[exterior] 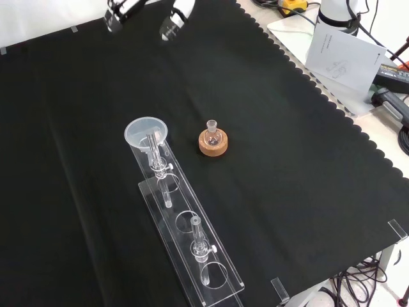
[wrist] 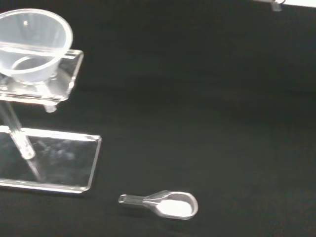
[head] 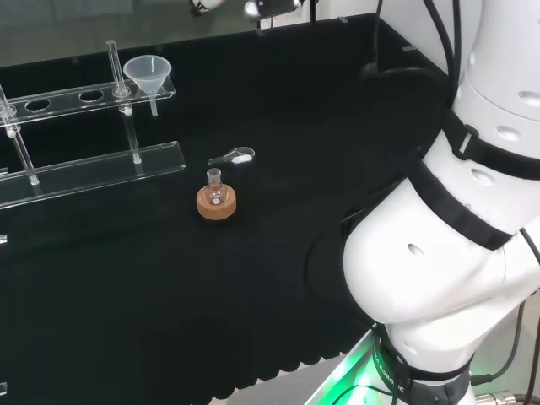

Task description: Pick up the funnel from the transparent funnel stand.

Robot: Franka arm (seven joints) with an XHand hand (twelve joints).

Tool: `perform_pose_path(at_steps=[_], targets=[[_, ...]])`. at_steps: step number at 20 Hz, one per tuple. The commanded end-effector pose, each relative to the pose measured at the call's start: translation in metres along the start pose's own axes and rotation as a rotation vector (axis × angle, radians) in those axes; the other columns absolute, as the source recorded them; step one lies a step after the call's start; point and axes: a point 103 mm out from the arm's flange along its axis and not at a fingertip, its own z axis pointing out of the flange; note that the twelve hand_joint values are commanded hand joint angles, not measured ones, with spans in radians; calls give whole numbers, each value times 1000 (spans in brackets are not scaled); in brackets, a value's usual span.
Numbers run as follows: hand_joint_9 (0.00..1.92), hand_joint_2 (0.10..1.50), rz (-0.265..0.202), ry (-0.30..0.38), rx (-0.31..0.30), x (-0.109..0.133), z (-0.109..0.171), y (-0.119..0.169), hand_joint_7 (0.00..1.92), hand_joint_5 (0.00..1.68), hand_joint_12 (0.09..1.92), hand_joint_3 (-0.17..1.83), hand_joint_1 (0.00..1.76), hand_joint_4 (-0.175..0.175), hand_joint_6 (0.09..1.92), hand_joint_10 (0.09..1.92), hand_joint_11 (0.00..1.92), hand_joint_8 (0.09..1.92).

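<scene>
Funnel (head: 148, 73) sits in the stand's (head: 93, 164) end hole, well away from the robot hand (exterior: 176, 18), whose fingers probably hang relaxed.

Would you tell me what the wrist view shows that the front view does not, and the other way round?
Wrist view: a clear scoop holding something white lies on the cloth near the stand's base.
Front view: a small flask sits on a cork ring beside the stand, and the hand hangs at the top edge, holding nothing.
Both: the funnel seated in the end hole of the stand.
</scene>
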Motion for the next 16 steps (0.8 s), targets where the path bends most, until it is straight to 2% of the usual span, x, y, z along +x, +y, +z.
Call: perform_pose_path(at_steps=[1,10,16], targets=[[328,1010,-60,55,59,27,11,14,79,318,1420,218,342,-28,87,705,208,611],[287,914,-70,48,144,61,33,29,13,266,1455,193,438,-15,87,720,257,641],[164,865,-84,34,160,80,38,36,0,176,1492,199,516,-39,87,787,255,542]])
